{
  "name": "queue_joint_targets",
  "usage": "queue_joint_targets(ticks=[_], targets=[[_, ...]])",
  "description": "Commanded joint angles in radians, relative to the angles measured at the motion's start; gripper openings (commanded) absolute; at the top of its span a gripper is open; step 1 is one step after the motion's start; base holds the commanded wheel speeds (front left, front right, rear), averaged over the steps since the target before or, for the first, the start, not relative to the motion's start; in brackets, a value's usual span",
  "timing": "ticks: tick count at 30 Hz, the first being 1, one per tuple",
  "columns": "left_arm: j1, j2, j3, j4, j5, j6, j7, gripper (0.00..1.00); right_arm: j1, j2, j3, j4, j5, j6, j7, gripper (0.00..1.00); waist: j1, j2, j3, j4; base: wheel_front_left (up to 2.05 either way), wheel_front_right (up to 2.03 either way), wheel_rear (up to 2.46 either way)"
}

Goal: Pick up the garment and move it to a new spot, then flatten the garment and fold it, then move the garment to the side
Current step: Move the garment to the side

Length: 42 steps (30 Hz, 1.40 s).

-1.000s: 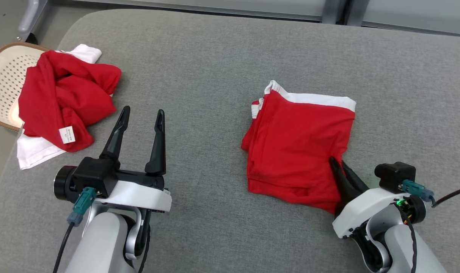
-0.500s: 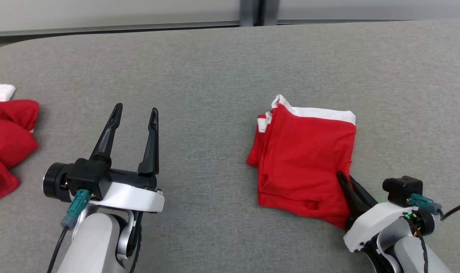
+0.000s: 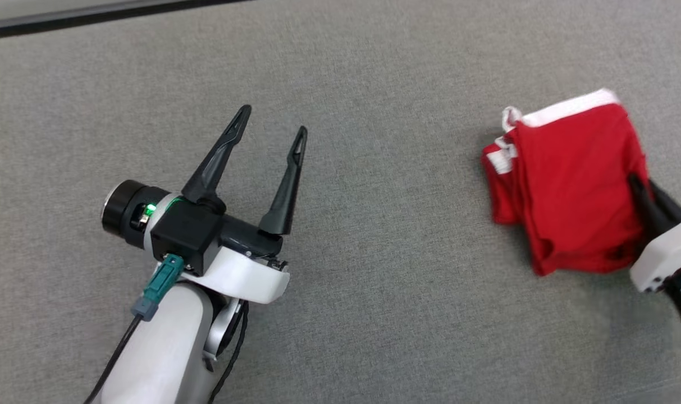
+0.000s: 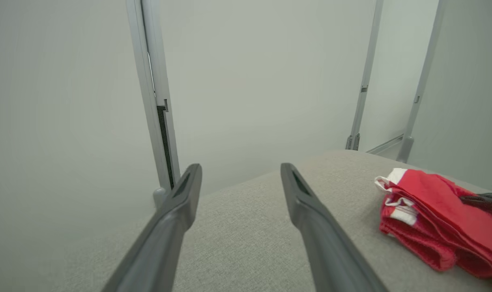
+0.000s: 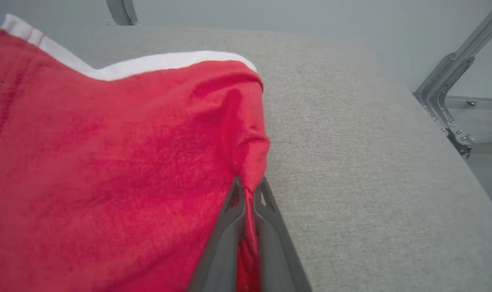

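Observation:
The garment (image 3: 570,179) is red with white trim, folded into a rough square, lying on the grey padded table (image 3: 374,168) at the right of the head view. My right gripper (image 3: 638,182) is shut on the garment's right edge; the right wrist view shows red cloth (image 5: 128,162) pinched between the two fingers (image 5: 225,227). My left gripper (image 3: 273,126) hovers open over bare table well to the left of the garment, holding nothing. In the left wrist view the garment (image 4: 432,219) lies off to the right of that gripper (image 4: 237,178).
The table's far edge (image 3: 93,17) runs along the top left of the head view. Metal frame posts (image 4: 156,101) and pale wall panels stand behind the table. A frame foot (image 5: 452,93) sits past the table's right edge.
The head camera has swung right, taking the crumpled red pile and basket out of view. My right gripper has closed fully on the garment's edge. The left gripper stays open.

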Motion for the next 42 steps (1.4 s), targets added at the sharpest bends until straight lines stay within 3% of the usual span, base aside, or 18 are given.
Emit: queue_joint_targets(ticks=[1, 9, 16, 17, 19, 24, 29, 36, 42], targets=[[-0.022, 0.005, -0.006, -0.012, 0.012, -0.008, 0.006, 1.00, -0.032, -0.028, -0.009, 0.019, -0.004, -0.002, 0.004, 0.00, 0.0000, 0.0000, 0.055, -0.032, 0.00, 0.00, 0.00], [-0.075, 0.005, -0.058, -0.078, 0.033, -0.031, 0.038, 1.00, -0.203, -0.144, -0.072, 0.166, 0.002, -0.002, 0.021, 0.00, 0.0000, 0.0000, 0.143, -0.028, 0.00, 0.00, 0.00], [-0.116, 0.020, -0.065, -0.122, 0.045, -0.033, 0.055, 1.00, -0.324, -0.180, -0.121, 0.284, -0.004, -0.002, -0.034, 0.00, 0.0000, 0.0000, 0.224, -0.010, 0.00, 0.00, 0.00], [-0.123, 0.021, -0.064, -0.126, 0.048, -0.033, 0.056, 1.00, -0.338, -0.179, -0.130, 0.310, -0.008, -0.002, -0.032, 0.20, 0.0000, 0.0000, 0.232, -0.009, 0.00, 0.00, 0.00], [-0.124, 0.025, -0.065, -0.128, 0.050, -0.032, 0.055, 1.00, -0.369, -0.170, -0.149, 0.357, -0.014, -0.002, -0.048, 1.00, 0.0000, 0.0000, 0.240, -0.008, 0.00, 0.00, 0.00], [-0.117, 0.028, -0.065, -0.109, 0.045, -0.024, 0.049, 1.00, -0.384, -0.138, -0.199, 0.460, -0.019, -0.002, -0.109, 1.00, 0.0000, 0.0000, 0.225, -0.013, 0.00, 0.00, 0.00], [-0.082, 0.027, -0.063, -0.074, 0.027, -0.014, 0.033, 1.00, -0.324, -0.081, -0.222, 0.486, 0.010, -0.002, -0.189, 1.00, 0.0000, 0.0000, 0.167, -0.025, 0.00, 0.00, 0.00], [-0.023, 0.040, -0.047, -0.043, 0.000, 0.002, 0.019, 1.00, -0.201, -0.014, -0.221, 0.381, 0.035, -0.002, -0.228, 1.00, 0.0000, 0.0000, 0.086, -0.050, 0.00, 0.00, 0.00], [0.049, 0.054, -0.021, -0.027, -0.026, 0.027, 0.020, 1.00, -0.033, 0.074, -0.305, 0.124, -0.012, -0.002, -0.229, 1.00, 0.0000, 0.0000, 0.007, -0.063, 0.00, 0.00, 0.00]])
